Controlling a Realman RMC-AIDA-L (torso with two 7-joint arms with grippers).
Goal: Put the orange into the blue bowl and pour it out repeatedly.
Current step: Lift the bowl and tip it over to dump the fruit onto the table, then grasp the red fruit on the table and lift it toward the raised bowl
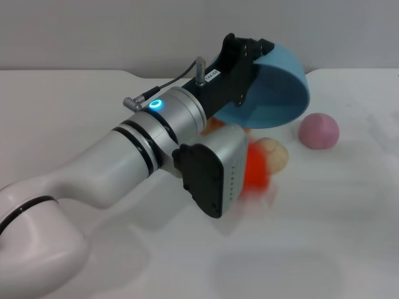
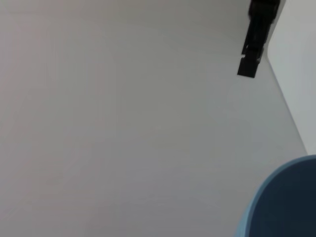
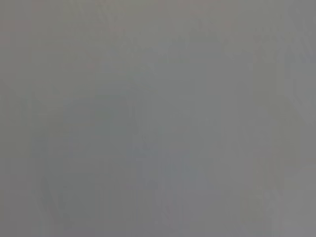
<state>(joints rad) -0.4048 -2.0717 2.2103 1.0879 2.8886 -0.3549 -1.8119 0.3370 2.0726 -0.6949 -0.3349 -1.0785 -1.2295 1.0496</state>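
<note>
In the head view my left gripper (image 1: 252, 57) is shut on the rim of the blue bowl (image 1: 280, 90) and holds it raised above the table, tipped on its side. Below the bowl, the orange (image 1: 257, 172) shows as a blurred red-orange shape just over the white table, partly hidden behind my left wrist. In the left wrist view a part of the blue bowl (image 2: 286, 202) fills one corner and a black finger (image 2: 256, 42) shows at the edge. The right gripper is out of view; its wrist view shows only plain grey.
A beige ball (image 1: 276, 154) lies right beside the orange. A pink ball (image 1: 318, 131) rests farther right. My left arm (image 1: 124, 162) stretches across the left half of the white table (image 1: 312, 249). A grey wall stands behind.
</note>
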